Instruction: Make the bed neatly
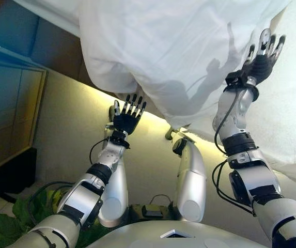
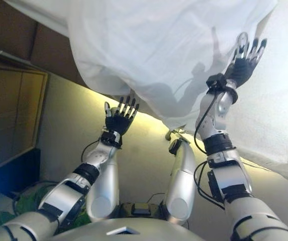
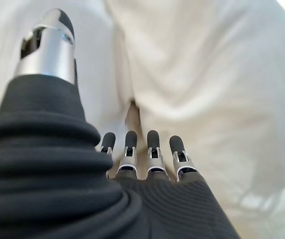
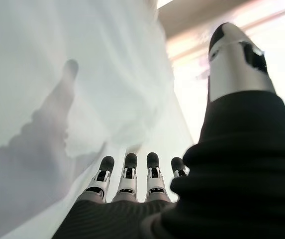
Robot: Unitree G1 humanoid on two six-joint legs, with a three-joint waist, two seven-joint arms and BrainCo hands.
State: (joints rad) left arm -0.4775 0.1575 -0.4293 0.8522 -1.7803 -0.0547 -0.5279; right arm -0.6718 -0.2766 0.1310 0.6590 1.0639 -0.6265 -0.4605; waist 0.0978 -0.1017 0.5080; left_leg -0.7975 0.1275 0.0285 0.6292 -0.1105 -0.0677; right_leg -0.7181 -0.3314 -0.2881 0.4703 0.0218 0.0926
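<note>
A white duvet point(image 1: 178, 46) lies rumpled over the bed and hangs over its near edge in a bulging fold point(image 1: 153, 98). My left hand point(image 1: 126, 120) is open just below that hanging fold, fingers straight and apart from the cloth; in the left wrist view its fingers point(image 3: 152, 149) point at the white cloth point(image 3: 207, 79). My right hand point(image 1: 261, 63) is open and raised against the duvet at the right, fingers spread on or just off the fabric point(image 4: 82, 89). Neither hand holds anything.
The floor beside the bed glows yellow under a light strip below the duvet. A wooden cabinet point(image 1: 8, 113) stands at the left. The bed's dark padded side frame sits upper left. Green leaves point(image 1: 13, 222) show at the lower left.
</note>
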